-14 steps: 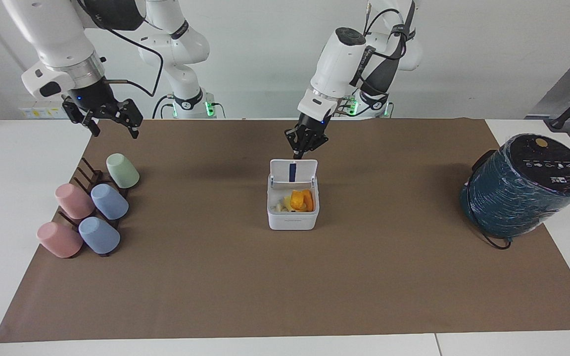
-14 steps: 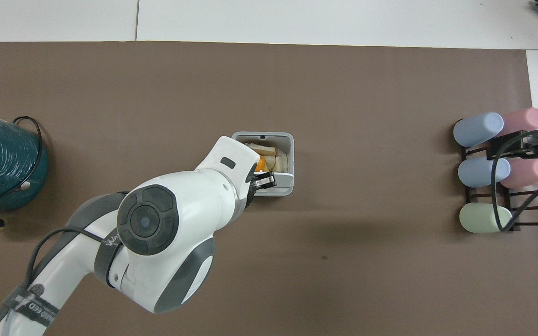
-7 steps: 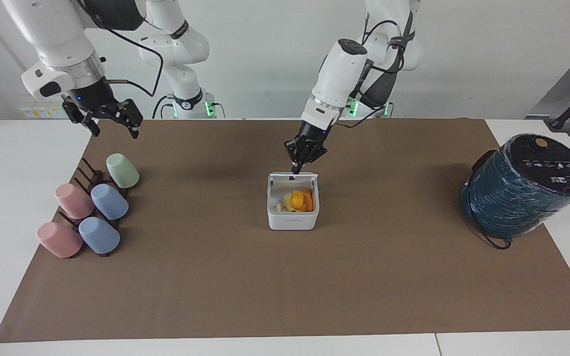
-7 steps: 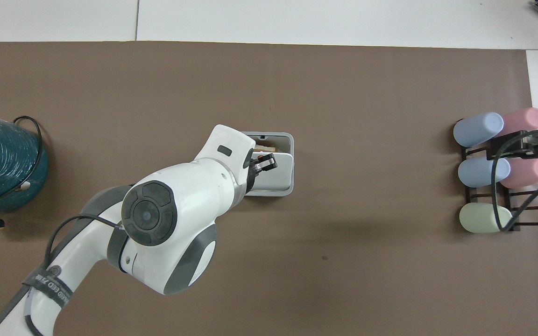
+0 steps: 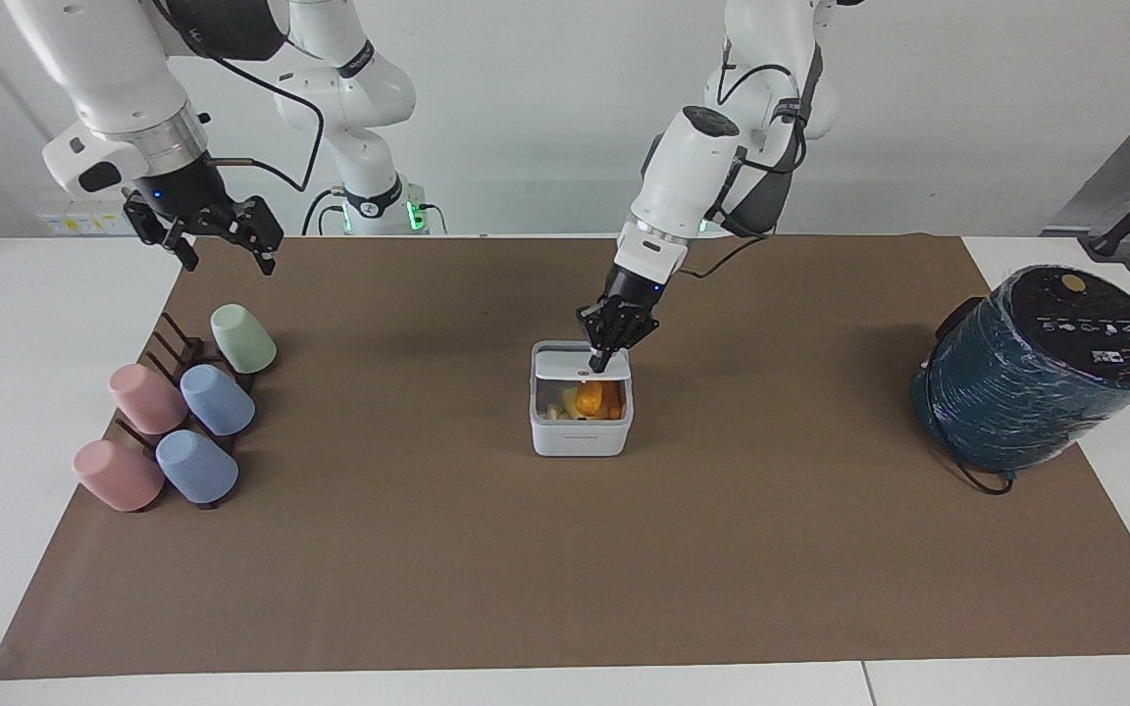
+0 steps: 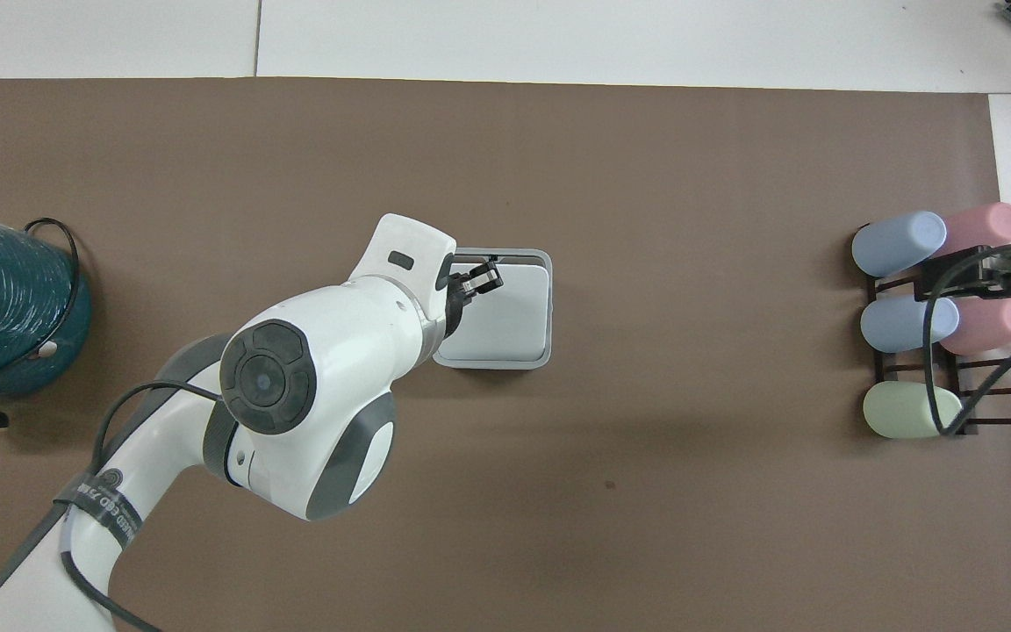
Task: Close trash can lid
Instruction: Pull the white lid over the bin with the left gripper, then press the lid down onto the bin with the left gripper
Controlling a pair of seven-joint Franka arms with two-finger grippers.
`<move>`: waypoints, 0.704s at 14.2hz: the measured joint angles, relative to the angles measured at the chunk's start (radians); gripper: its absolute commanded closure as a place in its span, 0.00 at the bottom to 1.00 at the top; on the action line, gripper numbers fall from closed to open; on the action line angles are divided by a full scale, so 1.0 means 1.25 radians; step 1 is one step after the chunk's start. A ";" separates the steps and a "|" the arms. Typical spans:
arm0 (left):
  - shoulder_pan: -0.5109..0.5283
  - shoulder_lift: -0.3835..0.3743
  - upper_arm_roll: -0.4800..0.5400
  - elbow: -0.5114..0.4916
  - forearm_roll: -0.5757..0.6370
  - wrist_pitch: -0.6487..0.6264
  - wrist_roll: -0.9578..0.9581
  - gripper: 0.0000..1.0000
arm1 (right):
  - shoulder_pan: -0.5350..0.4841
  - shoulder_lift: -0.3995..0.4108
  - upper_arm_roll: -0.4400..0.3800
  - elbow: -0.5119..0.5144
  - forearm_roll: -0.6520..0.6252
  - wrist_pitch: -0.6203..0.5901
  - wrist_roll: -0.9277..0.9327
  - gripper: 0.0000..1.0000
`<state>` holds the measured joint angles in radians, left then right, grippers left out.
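One lid (image 5: 580,365) halfway down over the trash can (image 5: 581,431).
Left tool (image 5: 596,367), fingers closed and empty, is pressing the lid's top; contents are showing, full closure remaining.

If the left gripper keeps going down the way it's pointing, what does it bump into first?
Most likely the lid of the trash can. The shut left gripper points down at it, tips at or just above its top. Touch can't be confirmed.

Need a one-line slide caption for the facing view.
Left tool, shut, presses the lid down over the trash can; lid not yet flat.
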<state>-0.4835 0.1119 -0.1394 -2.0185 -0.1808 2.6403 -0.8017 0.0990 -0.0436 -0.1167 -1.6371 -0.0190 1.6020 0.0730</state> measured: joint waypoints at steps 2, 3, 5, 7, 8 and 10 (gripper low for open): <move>0.001 0.011 0.000 0.000 0.000 0.016 0.000 1.00 | 0.000 0.000 0.000 0.000 0.000 0.000 0.000 0.00; 0.001 0.020 0.000 0.000 0.000 0.027 0.000 1.00 | 0.000 0.000 0.000 0.000 0.000 0.000 0.000 0.00; 0.001 0.041 -0.001 0.000 0.000 0.043 0.000 1.00 | 0.000 0.000 0.000 0.000 0.000 0.000 0.000 0.00; 0.001 0.064 -0.003 0.000 0.000 0.068 0.000 1.00 | 0.000 0.000 0.000 0.000 0.000 0.000 0.000 0.00; 0.001 0.074 -0.004 0.000 0.000 0.078 0.000 1.00 | 0.000 0.000 0.000 0.000 0.000 0.000 0.000 0.00; 0.001 0.084 -0.004 0.002 0.000 0.091 0.000 1.00 | 0.000 0.000 0.000 0.000 0.000 0.000 0.000 0.00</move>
<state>-0.4828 0.2175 -0.1441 -2.0165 -0.1808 2.7545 -0.8017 0.0990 -0.0436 -0.1167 -1.6371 -0.0190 1.6020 0.0730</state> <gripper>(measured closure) 0.987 0.000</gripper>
